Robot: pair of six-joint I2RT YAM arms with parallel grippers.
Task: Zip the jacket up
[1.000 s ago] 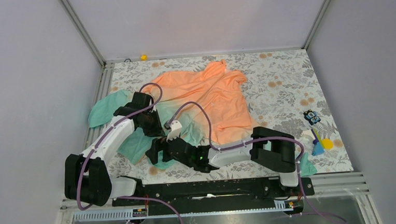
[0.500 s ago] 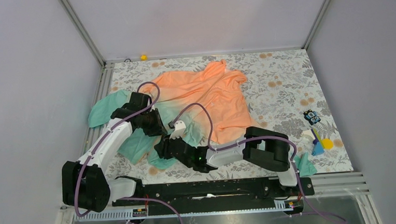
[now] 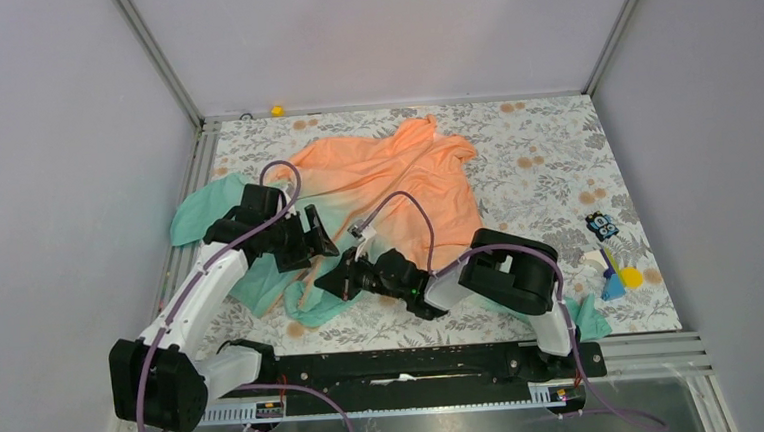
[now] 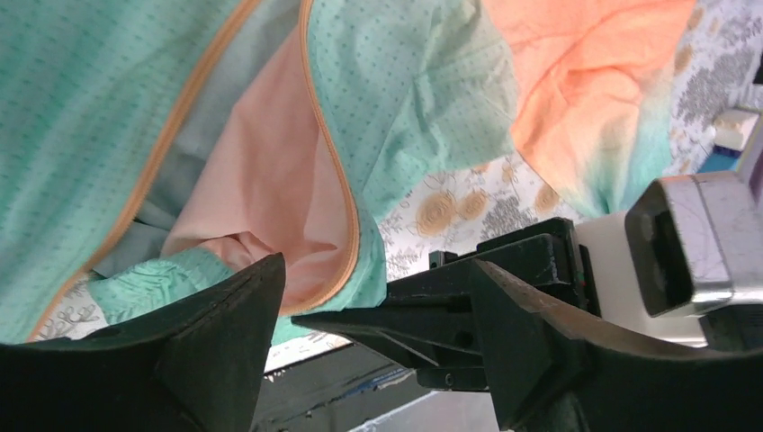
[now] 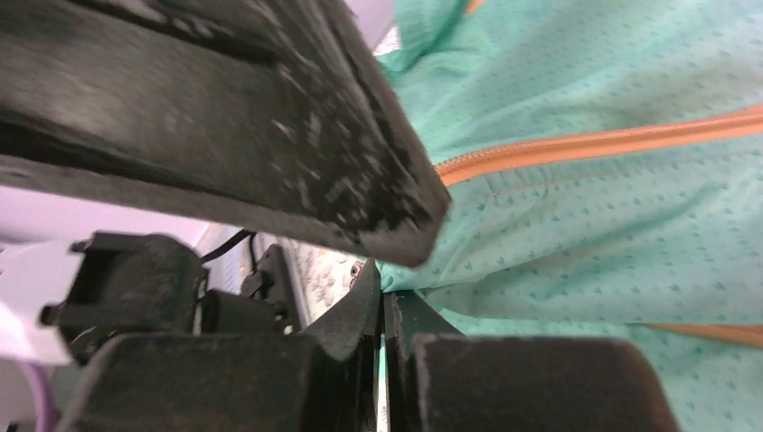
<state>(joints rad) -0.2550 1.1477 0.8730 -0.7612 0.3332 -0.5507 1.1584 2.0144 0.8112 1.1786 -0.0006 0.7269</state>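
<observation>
1. A thin long-sleeved fabric jacket [image 3: 406,174], orange at collar and shoulders and fading to teal-green at hem and cuffs, lies rumpled across the middle of a floral-patterned table [image 3: 545,156]. Its collar points to the far edge and its hem to the near left.
2. 1 teal-green cuff [image 3: 200,212] reaches the rail on the table's left side.
3. The 2 black arms meet over the teal hem, with the left pincer [image 3: 321,242] just beside the right pincer [image 3: 345,278] and their tips turned toward each other.
4. Seen from the left wrist, the left pincer is released, its 2 dark fingers [image 4: 225,342] spread wide with nothing between the pads. Beyond them, the 2 edges of the orange zipper [image 4: 331,180] stand apart with peach lining showing between. The right pincer's pointed tip sits just under the hem's lower edge.
5. Seen from the right wrist, the right pincer is clenched, its 2 fingers [image 5: 270,378] pressed together with a sliver of teal cloth caught in the seam. It is grasping the jacket at the hem. A finger of the left pincer fills the top of that view, and a line of zipper crosses the dotted teal fabric behind it.
6. A small yellow object [image 3: 276,110] rests at the table's far edge. A cluster of small colourful pieces [image 3: 612,272] sits near the right edge, right beside the jacket's other cuff.
</observation>
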